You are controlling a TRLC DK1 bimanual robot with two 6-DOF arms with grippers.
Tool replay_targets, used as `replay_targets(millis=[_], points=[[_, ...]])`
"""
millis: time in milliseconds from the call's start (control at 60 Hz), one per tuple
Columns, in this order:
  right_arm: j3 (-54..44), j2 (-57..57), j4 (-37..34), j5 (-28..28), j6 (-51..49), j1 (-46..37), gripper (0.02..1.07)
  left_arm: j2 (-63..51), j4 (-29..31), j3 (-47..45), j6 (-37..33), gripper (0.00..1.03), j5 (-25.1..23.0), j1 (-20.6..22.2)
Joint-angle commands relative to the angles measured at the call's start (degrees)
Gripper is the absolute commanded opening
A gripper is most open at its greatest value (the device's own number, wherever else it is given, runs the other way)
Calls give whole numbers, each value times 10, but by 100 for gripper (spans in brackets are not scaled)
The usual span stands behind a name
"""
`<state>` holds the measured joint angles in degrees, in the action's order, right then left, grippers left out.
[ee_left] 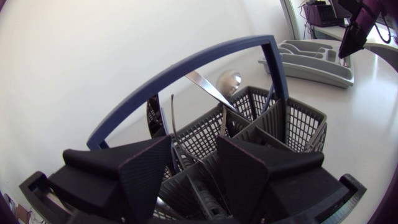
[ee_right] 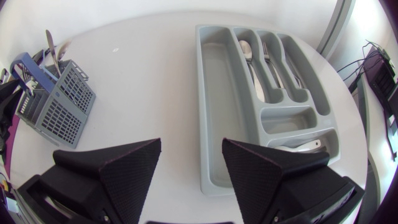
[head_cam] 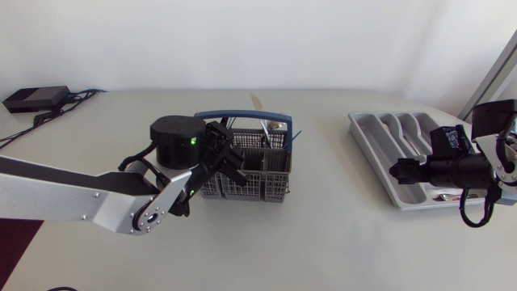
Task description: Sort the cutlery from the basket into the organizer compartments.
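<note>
Most of the cutlery (ee_left: 173, 124) sits sunk in the basket (ee_left: 303, 127) right under our left gripper (ee_left: 193, 148), hidden by the mesh walls. Only thin handles, a leaning knife blade (ee_left: 208, 87) and a spoon bowl (ee_left: 229, 81) stand up just ahead of it. Our left fingers are spread, with handles rising in the gap. Our right gripper (ee_right: 191, 146) is spread too, with nothing in its gap, over the organizer (ee_right: 217, 93), which runs lengthwise away from it. A spoon (ee_right: 249, 56) and a fork (ee_right: 267, 59) lie along the narrow slots. The piece (ee_right: 301, 147) beside the right finger is hard to identify.
</note>
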<state>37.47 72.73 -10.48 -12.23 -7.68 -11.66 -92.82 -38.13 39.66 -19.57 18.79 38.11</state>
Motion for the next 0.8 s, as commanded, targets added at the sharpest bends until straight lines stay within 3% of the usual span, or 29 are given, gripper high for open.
replay_targets(millis=[0,433,783], points=[[-14,-10,2,-3,-4,4,74,-12,-12,0,-11,53,6,3],[-14,-15,2,-2,-4,4,74,-25,-16,31,-9,42,6,-5],[-16,-14,4,-2,-4,4,74,-49,-16,60,-9,42,10,-13]])
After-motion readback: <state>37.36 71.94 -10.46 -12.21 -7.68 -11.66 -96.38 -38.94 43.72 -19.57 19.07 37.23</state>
